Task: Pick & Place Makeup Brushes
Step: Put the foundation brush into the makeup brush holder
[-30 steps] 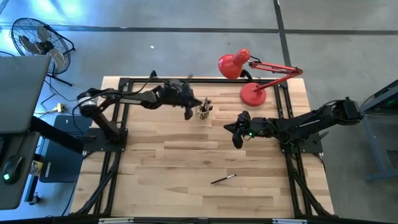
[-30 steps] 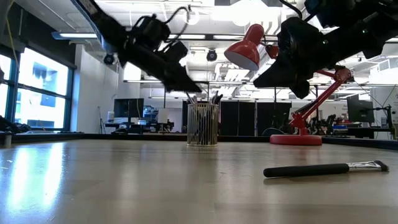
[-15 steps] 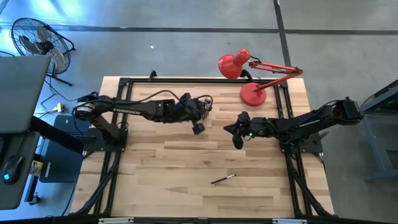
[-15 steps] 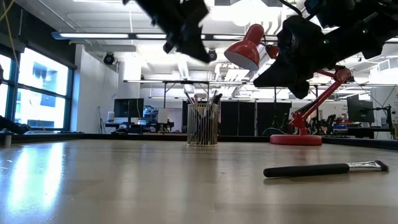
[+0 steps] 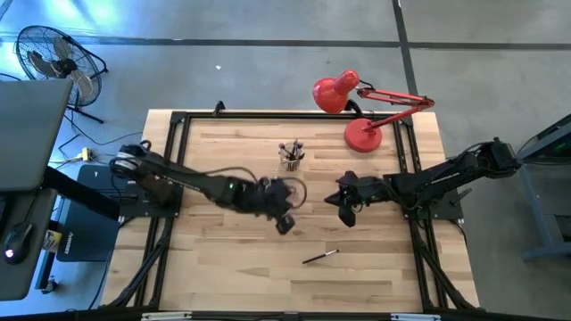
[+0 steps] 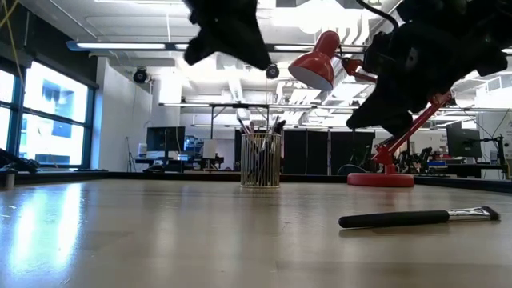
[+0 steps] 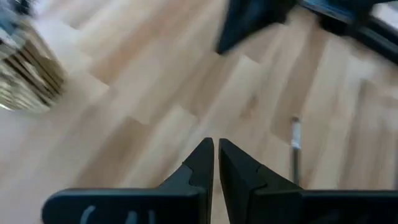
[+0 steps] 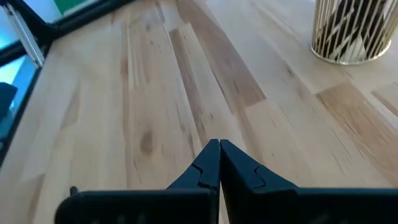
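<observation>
From above, high view: wooden table point(image 5: 232, 241) w/ black frame. Left gripper point(image 5: 285, 223) sits over the mid-table, arm stretched across from the left side, fingertips toward the near edge. Right gripper point(image 5: 347, 214) is just right of centre, well apart from left one. Wire cup point(image 5: 292, 159) stands toward the far side, btwn the two arms' bases, w/ several makeup brushes point(image 5: 293, 148) upright in it. One loose brush point(image 5: 320, 257) lies flat on the wood nearer the front edge, apart from both grippers. Red desk lamp point(image 5: 361, 134) at far right corner; fan point(image 5: 55, 59) on floor off the left.

Low view: cup point(image 6: 261, 160) upright at mid-distance, brush tips poking above rim. Loose brush point(image 6: 418, 216) lies flat at right, dark handle, silver ferrule, dark bristles pointing right. Both arms hang above, dark; left gripper point(image 6: 226, 36) above and left of the cup, right gripper point(image 6: 400, 84) over to the right. Lamp point(image 6: 381, 179) base behind.

Left wrist view: left gripper point(image 7: 215, 148) jaws nearly together, narrow slit only, nothing btwn them. Loose brush point(image 7: 295, 144) on the wood ahead; cup point(image 7: 28, 78) at edge, blurred.

Right wrist view: right gripper point(image 8: 219, 148) jaws fully together, holding nothing. Cup point(image 8: 354, 30) ahead on the wood.
</observation>
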Controlling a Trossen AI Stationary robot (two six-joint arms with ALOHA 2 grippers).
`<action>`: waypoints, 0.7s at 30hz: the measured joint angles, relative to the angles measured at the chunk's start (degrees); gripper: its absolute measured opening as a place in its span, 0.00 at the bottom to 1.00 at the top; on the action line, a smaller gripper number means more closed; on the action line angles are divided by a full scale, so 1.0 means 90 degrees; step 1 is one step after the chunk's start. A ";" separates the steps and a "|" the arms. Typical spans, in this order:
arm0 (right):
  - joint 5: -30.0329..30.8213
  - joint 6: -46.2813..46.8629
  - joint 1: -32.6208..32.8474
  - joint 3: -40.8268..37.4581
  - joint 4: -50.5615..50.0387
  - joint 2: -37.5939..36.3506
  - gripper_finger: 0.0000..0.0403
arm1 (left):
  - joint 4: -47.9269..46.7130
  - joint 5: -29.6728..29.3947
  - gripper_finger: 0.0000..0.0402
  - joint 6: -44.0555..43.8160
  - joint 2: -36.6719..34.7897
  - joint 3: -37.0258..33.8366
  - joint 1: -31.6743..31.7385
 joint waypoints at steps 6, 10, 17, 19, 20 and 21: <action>0.0146 0.0525 0.0114 0.0000 0.0405 0.0000 0.00 | -0.0414 0.0018 0.05 -0.0705 0.0295 0.0015 -0.0629; 0.0756 0.1146 0.0511 0.0000 0.0662 0.0000 0.00 | -0.0745 0.0018 0.01 -0.0775 0.0420 0.0002 -0.0818; 0.1930 0.1201 0.1702 0.0999 -0.0681 0.0032 0.00 | -0.0806 0.0042 0.00 -0.0319 0.0375 -0.0363 -0.1143; 0.2322 0.1185 0.2006 0.1572 -0.1672 0.0165 0.00 | -0.0797 0.0047 0.00 -0.0323 0.0258 -0.0588 -0.1292; 0.2422 0.1183 0.2111 0.1889 -0.2164 0.0273 0.00 | -0.0721 0.0047 0.00 -0.0326 0.0219 -0.0685 -0.1364; 0.2457 0.1185 0.2182 0.2221 -0.2629 0.0414 0.00 | -0.0633 0.0049 0.00 -0.0329 0.0196 -0.0781 -0.1425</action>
